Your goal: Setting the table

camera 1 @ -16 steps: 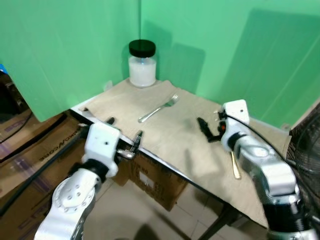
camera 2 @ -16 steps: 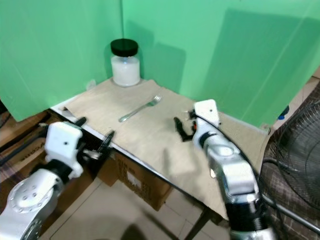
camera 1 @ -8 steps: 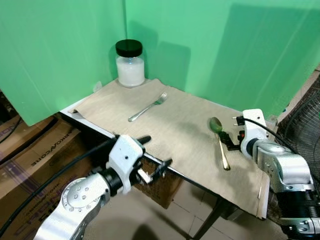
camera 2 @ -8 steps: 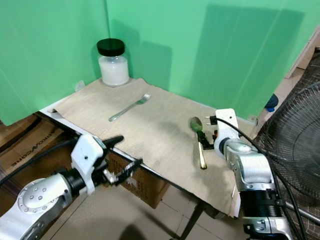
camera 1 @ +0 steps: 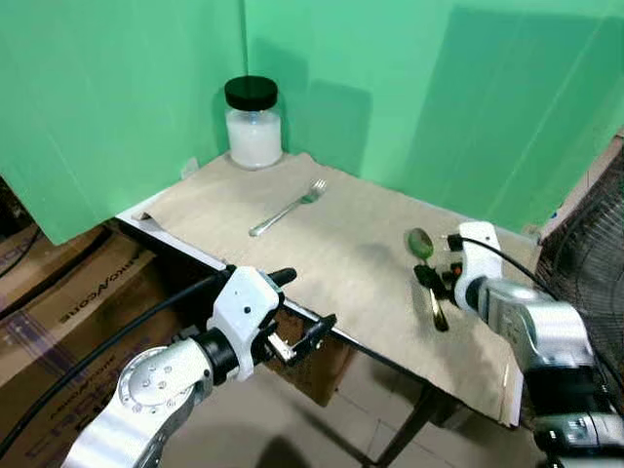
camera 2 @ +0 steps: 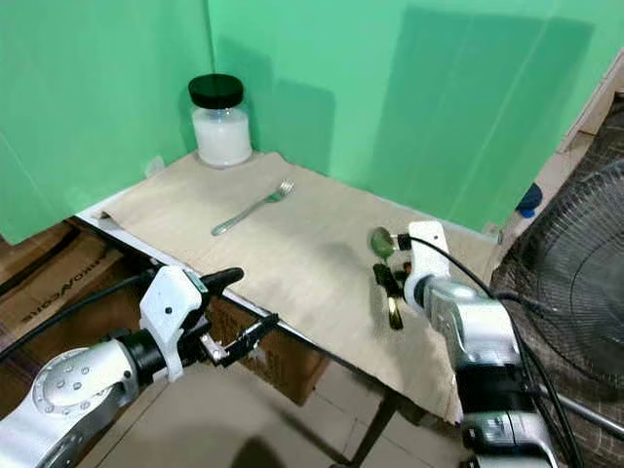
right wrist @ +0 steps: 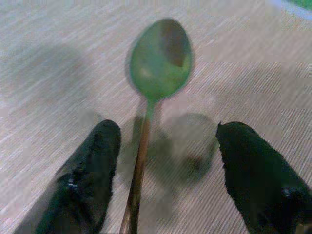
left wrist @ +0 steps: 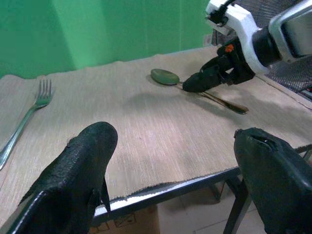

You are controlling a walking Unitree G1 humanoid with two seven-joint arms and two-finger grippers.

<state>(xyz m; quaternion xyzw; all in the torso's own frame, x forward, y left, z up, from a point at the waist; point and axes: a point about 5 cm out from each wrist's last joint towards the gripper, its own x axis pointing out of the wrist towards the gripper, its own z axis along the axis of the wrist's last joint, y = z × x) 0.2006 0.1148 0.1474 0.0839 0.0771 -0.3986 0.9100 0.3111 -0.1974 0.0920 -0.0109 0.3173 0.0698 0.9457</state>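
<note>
Even, bright indoor light fills the head views, with soft shadows on the green backdrop [camera 1: 409, 107] toward the upper right of the frame. The worktop [camera 1: 331, 244] shows no glare. The right wrist view is soft and blurred; its spoon [right wrist: 158, 68] reflects green.

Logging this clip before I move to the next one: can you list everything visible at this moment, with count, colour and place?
Table: one, dark-edged, set against the green backdrop.
Cloth: one, beige, spread over the table top.
Jar: one, white contents with black lid, far corner of the cloth.
Fork: one, silver, lying on the cloth near the jar.
Spoon: one, gold handle, on the cloth's right part.
Cardboard boxes: several, brown, on the floor left of and under the table.
Fan: one, black grille, right edge.
Left gripper: open, at the table's near edge.
Right gripper: open, straddling the spoon handle.
</note>
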